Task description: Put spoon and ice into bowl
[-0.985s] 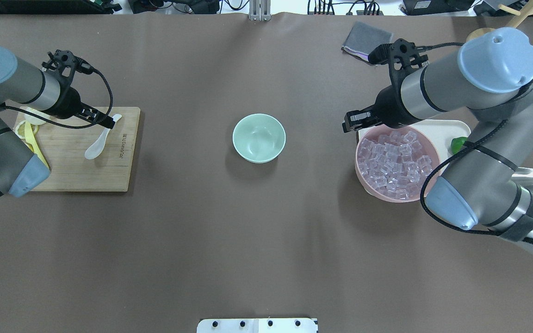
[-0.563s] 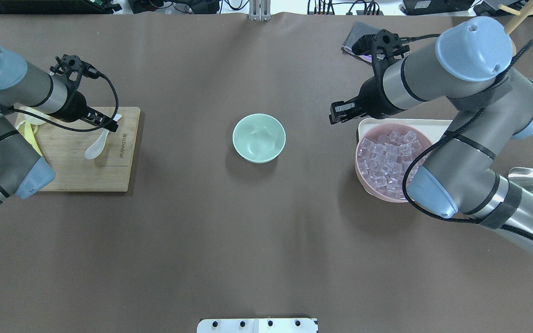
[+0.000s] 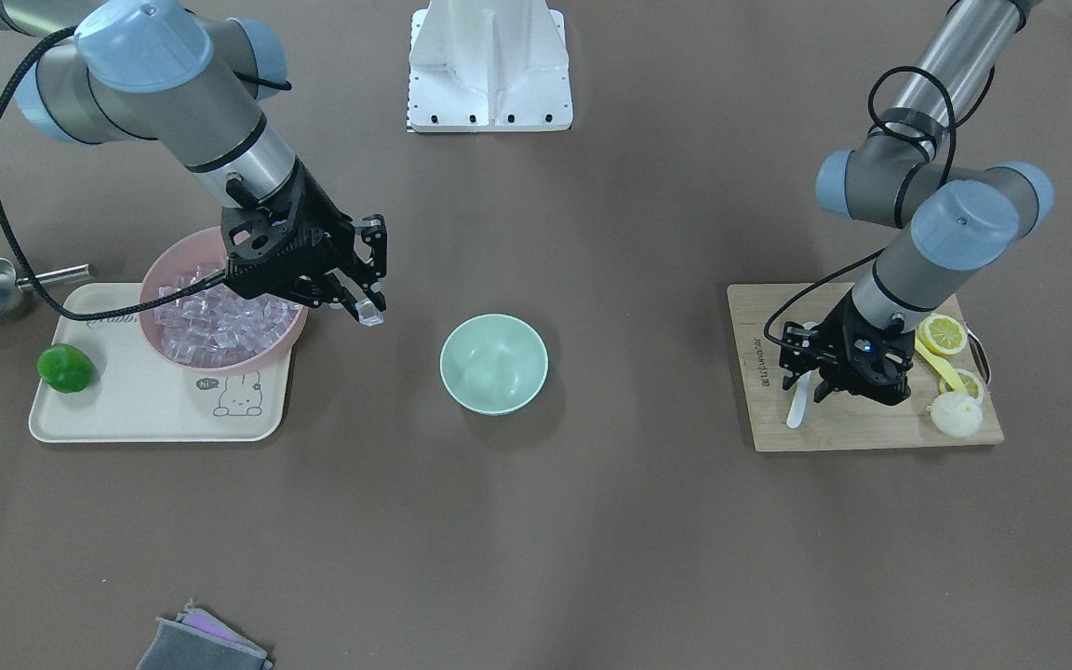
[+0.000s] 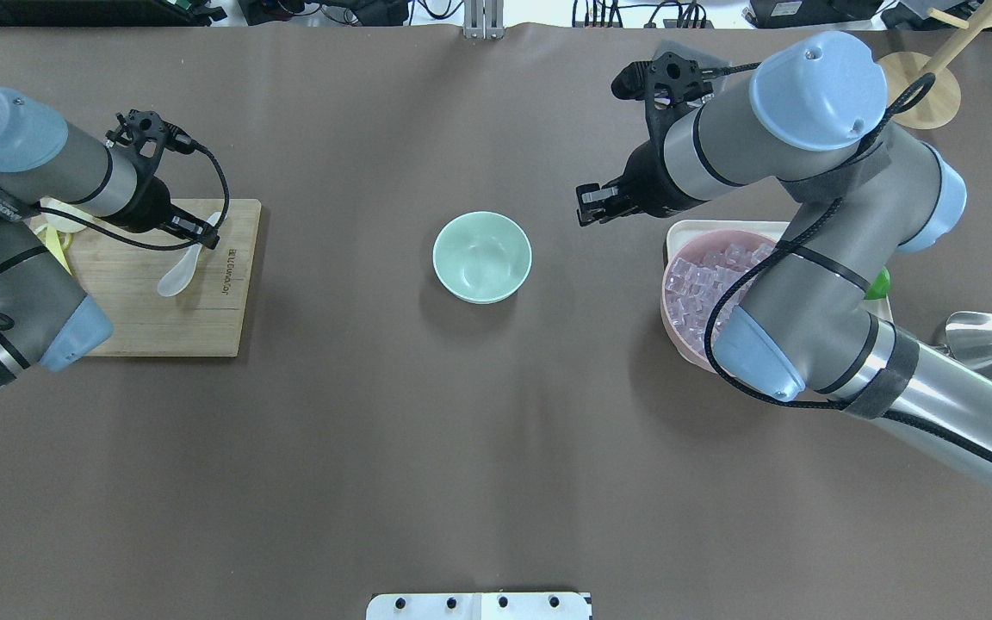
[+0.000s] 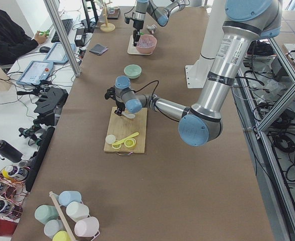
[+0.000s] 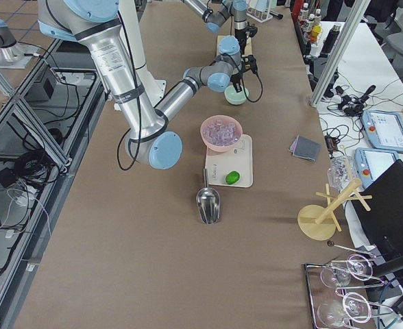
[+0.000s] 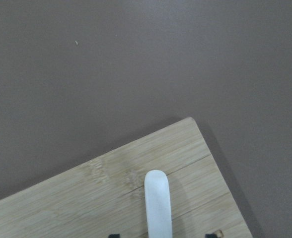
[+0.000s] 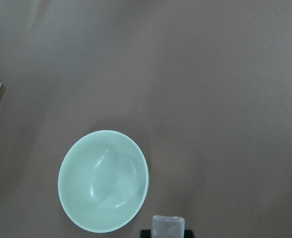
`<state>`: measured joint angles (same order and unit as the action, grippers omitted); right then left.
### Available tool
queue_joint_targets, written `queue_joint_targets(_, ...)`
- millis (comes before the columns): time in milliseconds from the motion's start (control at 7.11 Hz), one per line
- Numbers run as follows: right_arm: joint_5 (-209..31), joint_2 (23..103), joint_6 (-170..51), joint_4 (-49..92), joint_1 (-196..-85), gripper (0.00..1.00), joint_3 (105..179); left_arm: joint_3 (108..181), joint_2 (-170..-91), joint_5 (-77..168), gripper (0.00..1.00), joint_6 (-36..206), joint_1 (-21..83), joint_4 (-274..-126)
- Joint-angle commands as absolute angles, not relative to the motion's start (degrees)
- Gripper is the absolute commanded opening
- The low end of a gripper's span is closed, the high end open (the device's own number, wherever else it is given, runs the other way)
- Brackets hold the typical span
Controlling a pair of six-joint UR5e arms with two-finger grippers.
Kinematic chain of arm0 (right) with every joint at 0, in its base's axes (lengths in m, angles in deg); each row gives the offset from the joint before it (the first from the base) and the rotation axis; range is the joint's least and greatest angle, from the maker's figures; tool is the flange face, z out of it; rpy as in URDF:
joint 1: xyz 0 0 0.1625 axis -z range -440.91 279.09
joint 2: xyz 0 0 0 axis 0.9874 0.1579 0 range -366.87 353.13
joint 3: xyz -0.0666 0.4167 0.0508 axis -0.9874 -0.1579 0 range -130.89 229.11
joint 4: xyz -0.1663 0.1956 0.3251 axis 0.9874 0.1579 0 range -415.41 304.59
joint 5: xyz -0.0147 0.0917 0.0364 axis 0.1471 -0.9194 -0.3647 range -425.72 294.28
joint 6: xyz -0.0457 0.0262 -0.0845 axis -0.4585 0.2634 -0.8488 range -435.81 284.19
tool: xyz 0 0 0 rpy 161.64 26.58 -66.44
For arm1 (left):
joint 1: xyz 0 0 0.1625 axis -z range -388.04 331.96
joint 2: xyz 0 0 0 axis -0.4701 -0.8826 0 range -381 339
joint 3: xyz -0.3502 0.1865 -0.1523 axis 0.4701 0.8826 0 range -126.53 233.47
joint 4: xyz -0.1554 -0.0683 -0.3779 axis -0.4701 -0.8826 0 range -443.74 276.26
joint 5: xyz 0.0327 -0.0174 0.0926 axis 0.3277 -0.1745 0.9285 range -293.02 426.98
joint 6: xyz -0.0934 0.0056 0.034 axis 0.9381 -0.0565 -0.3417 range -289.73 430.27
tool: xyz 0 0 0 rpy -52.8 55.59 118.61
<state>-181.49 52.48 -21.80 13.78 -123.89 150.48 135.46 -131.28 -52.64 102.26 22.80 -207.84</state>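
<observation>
Swung off the pink bowl [image 4: 666, 299], my right pincer [image 4: 586, 207], clamped on ice [image 3: 369, 315], now has the bowl [image 4: 482, 257] just leftward.

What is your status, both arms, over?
Right fingers shut on clear glassy ice cube, short of empty mint-green bowl. Left fingers open astride handle of glossy white spoon. Nothing blocking.

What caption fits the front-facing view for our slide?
Right gripper holds an ice cube near the mint bowl; left gripper straddles the spoon on the board.

The right gripper [image 4: 586, 209] has carried ice [image 3: 369, 315] toward the bowl [image 4: 482, 257].
</observation>
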Motion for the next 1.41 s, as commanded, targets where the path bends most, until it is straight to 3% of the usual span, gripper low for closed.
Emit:
queue_joint_targets(0, -179.8, 50.8, -21.4, 13.8, -122.8, 0.00, 149.5, 135.1, -131.2, -52.6, 0.18, 102.3, 22.8, -207.8)
queue_joint_targets(281, -179.7, 50.6, -21.2, 13.8, -122.7, 0.00, 149.5, 135.5, -131.3, -52.7, 0.00, 102.6, 22.8, -207.8)
queue_joint_targets(844, -178.1, 49.0, -20.1, 13.7, -122.1, 0.00, 148.8, 137.1, -134.8, -55.2, 0.00, 104.2, 28.4, -205.5)
queue_joint_targets(1267, -164.8, 43.0, -17.8, 13.3, -113.8, 0.00, 141.3, 137.1, -140.5, -58.2, 0.00, 116.3, 29.9, -206.1)
